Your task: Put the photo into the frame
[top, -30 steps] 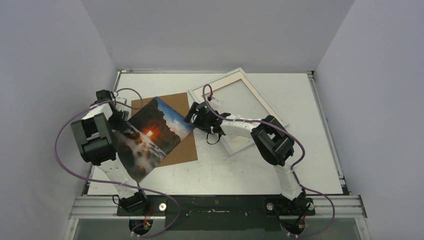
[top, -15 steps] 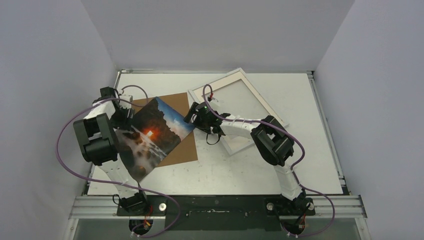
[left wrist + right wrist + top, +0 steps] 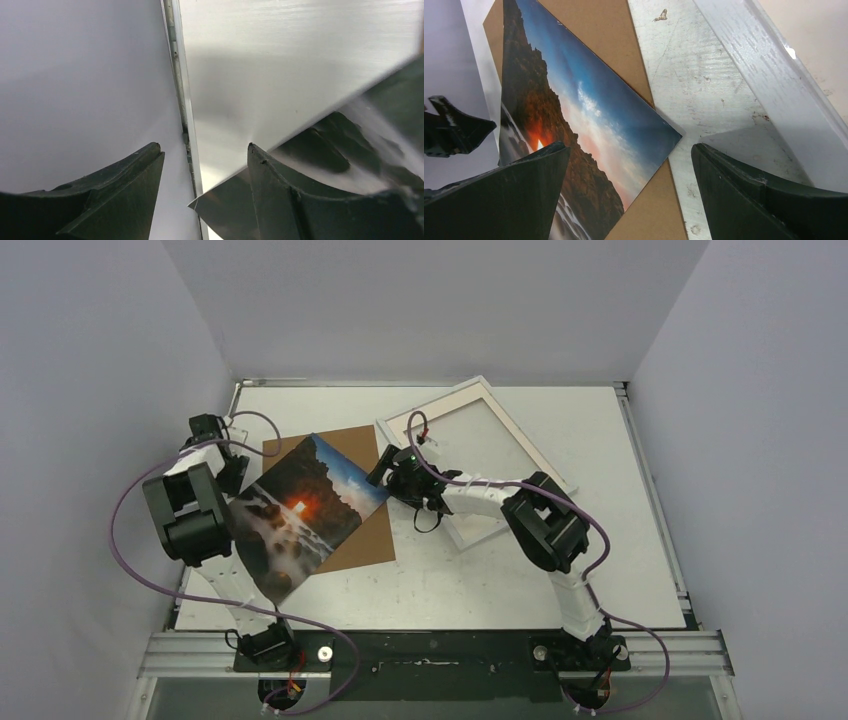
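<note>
Photo (image 3: pixel 300 515) sits tilted over the brown board (image 3: pixel 355 445) at left, one corner by my left arm, my half-open left fingers (image 3: pixel 120 200) empty. My right fingers (image 3: pixel 749 200) gape wide and empty near the frame (image 3: pixel 430 405). I judge insertion not yet begun.

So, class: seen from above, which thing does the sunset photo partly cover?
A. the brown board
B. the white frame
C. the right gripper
A: in the overhead view the photo overlaps the brown board, while the frame sits apart to its right.
</note>
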### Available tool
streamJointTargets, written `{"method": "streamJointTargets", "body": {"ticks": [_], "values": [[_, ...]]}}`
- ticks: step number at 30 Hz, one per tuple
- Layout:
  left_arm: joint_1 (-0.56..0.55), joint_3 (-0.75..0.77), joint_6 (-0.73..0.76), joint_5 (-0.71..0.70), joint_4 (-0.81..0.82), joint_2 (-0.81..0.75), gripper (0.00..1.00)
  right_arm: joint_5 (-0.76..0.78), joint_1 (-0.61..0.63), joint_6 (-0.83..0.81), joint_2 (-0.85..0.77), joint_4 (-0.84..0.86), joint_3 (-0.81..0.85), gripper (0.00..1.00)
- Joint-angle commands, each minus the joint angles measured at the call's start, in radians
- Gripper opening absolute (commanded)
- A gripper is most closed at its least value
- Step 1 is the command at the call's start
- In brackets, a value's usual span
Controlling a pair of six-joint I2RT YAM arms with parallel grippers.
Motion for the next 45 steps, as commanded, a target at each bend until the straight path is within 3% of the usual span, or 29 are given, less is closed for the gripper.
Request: {"method": "streamJointTargets", "body": {"ticks": [1, 7, 24, 30, 39, 45], "values": [[0.007, -0.023, 0.016, -0.068, 0.123, 0.032, 0.61, 0.01, 0.009, 0.011, -0.036, -0.03, -0.051, 1.0], [0.006, -0.054, 0.019, -0.088, 0.162, 0.054, 0.61, 0.011, 0.01, 0.025, -0.048, -0.004, -0.076, 1.0], [-0.049, -0.211, -0.1, 0.18, -0.047, -0.062, 0.59, 0.006, 0.01, 0.068, -0.038, 0.05, -0.111, 1.0], [-0.049, -0.213, -0.099, 0.172, -0.043, -0.064, 0.58, -0.01, 0.01, 0.079, -0.042, 0.078, -0.12, 1.0], [-0.051, -0.211, -0.088, 0.15, -0.033, -0.063, 0.58, -0.145, 0.001, 0.126, -0.041, 0.399, -0.185, 1.0], [-0.053, -0.215, -0.078, 0.149, -0.03, -0.065, 0.58, -0.208, 0.013, 0.12, -0.031, 0.513, -0.159, 1.0]]}}
